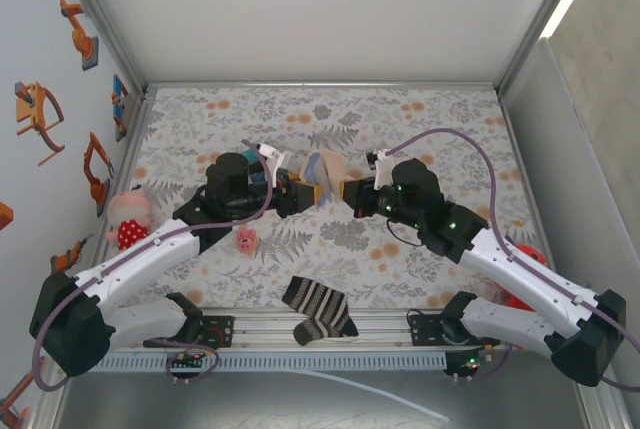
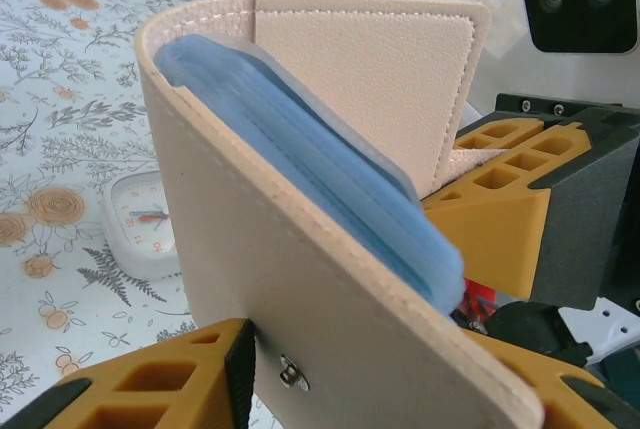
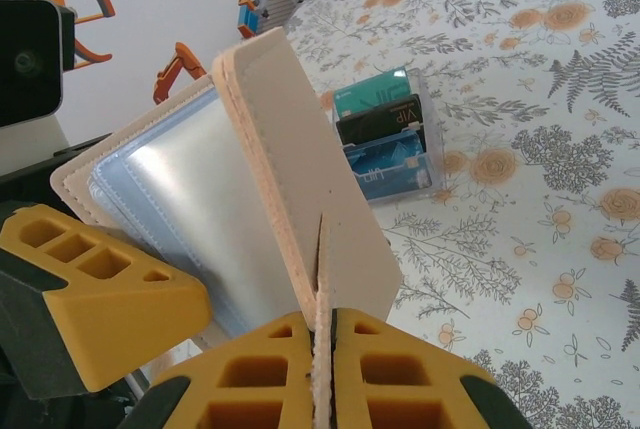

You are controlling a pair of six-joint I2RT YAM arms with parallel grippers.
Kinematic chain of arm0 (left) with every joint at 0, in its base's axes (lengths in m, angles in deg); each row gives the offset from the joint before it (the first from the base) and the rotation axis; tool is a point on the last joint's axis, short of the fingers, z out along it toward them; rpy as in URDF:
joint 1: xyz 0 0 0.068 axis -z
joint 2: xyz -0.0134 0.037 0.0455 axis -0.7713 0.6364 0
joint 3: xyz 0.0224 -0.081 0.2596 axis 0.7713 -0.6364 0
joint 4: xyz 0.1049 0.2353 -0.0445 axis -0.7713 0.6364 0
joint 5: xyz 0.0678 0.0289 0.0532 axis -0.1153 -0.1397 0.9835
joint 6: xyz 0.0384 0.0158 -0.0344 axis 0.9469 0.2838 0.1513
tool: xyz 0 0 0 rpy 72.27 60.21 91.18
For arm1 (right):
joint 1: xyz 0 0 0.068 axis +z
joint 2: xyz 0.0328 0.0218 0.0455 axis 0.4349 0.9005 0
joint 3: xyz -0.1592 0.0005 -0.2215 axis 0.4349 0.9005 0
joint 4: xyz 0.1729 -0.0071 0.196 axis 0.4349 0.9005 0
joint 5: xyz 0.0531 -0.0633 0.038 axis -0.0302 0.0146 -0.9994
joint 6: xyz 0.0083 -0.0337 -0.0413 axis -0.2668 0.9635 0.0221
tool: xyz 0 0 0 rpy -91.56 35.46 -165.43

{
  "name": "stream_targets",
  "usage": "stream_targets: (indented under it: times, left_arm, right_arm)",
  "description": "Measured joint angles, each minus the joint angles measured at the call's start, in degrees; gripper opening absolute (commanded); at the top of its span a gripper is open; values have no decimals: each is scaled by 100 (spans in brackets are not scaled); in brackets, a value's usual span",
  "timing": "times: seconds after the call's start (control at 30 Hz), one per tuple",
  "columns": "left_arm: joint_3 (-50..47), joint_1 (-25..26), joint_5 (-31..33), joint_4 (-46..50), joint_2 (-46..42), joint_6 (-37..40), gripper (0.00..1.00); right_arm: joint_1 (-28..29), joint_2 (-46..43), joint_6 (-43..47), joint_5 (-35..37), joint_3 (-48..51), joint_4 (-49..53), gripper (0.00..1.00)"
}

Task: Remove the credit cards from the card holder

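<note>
I have the card holder (image 1: 326,171) held up above the middle of the table (image 1: 420,119), between both arms. The right gripper (image 3: 322,349) is clamped tight on one tan flap. The left gripper (image 2: 385,389) is partly closed, with its fingers still closing around the other half. Clear plastic sleeves (image 2: 320,179) sit stacked inside the fold.

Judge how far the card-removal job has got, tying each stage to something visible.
Done: card holder raised and opened. In hand: right pincer grips one half, left pincer is still closing around the other. Remaining: taking out any credit cards; only blue plastic sleeves show inside it.
</note>
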Motion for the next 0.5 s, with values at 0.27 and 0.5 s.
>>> stream_targets:
  times: [0.27, 0.5]
  left_arm:
    - [0, -2, 81, 179, -81, 57, 17]
    - [4, 0, 118, 334, -179, 68, 4]
  right_arm:
    - [0, 0, 7, -26, 0, -24, 6]
    - [2, 11, 273, -236, 0, -96, 35]
